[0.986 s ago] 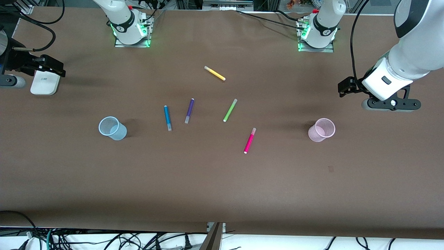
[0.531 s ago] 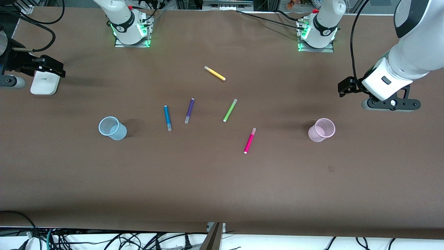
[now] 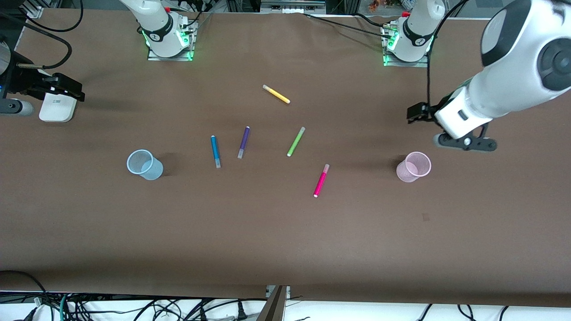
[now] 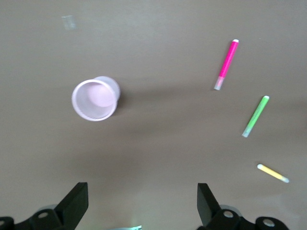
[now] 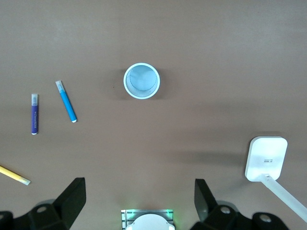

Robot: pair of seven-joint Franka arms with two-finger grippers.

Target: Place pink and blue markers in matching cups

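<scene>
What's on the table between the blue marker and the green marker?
The purple marker lies between the blue marker and the green marker, close beside the blue one. The front view shows it.

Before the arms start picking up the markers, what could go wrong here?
The purple marker lies close beside the blue marker, so the open right hand might catch the wrong one. The pink cup looks light; the open left hand, high near it, could tip it when dropping the pink marker.
</scene>
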